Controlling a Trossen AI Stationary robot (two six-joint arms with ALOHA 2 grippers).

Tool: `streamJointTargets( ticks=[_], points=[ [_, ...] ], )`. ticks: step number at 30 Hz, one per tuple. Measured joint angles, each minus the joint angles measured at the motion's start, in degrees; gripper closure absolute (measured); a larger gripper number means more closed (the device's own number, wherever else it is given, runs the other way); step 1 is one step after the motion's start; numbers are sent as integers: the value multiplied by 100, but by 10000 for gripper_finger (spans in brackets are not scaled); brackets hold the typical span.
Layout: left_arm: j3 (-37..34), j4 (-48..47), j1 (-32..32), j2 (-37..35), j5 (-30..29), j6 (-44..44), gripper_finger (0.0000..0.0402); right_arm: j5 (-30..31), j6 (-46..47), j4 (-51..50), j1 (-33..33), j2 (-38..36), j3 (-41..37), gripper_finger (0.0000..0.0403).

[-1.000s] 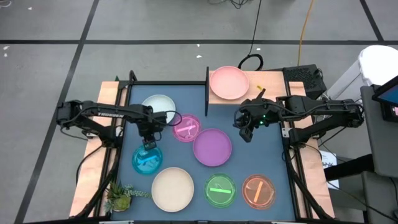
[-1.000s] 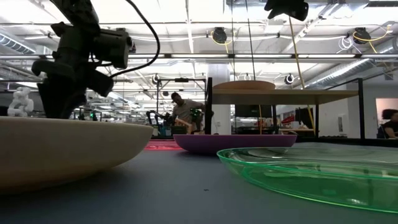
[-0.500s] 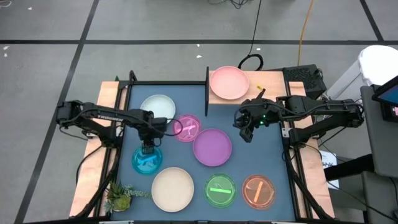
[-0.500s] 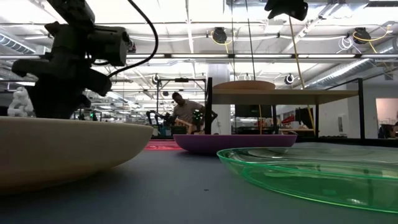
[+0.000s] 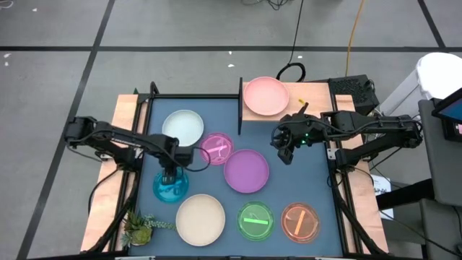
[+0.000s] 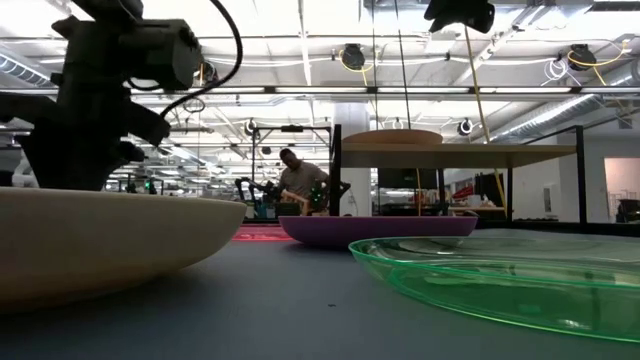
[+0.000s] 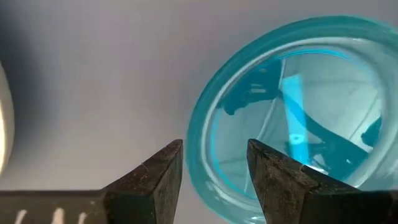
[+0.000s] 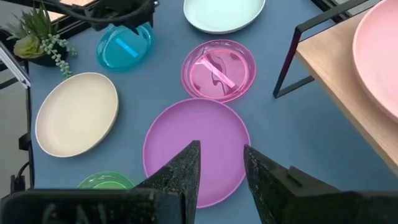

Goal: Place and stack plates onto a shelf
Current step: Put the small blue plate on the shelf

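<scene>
My left gripper (image 5: 168,177) points straight down over the far rim of the teal plate (image 5: 171,189). In the left wrist view it (image 7: 214,174) is open, one finger outside the rim (image 7: 194,146) and one over the plate's inside, touching nothing I can see. My right gripper (image 5: 284,154) hangs raised above the mat, tilted down, open by a narrow gap (image 8: 221,168) with nothing in it. The salmon pink plate (image 5: 266,96) lies on the shelf (image 5: 307,97). The white-blue (image 5: 183,126), translucent pink (image 5: 216,148), purple (image 5: 247,171), cream (image 5: 201,219), green (image 5: 256,222) and orange (image 5: 299,222) plates lie on the mat.
The shelf's black upright (image 5: 240,105) stands between the shelf board and the mat. A small potted plant (image 5: 138,228) sits at the near left corner. Wooden rails run along both sides of the table. People and equipment show far behind in the low view.
My left gripper has edged slightly toward the table's near edge, staying above the teal plate's far rim, rolling a little as it went. It has stayed open. The right arm has kept still.
</scene>
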Motion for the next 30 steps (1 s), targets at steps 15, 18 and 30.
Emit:
streamJointTargets(
  ticks=[15,18,30],
  points=[
    [-2,96,-47,98,1,111,218,437,-379,234,-1,0,0,298],
    [-2,98,-43,255,16,114,218,444,-423,371,-2,0,0,298],
    [56,63,-43,859,129,54,218,411,-600,428,-2,0,0,298]
  ],
)
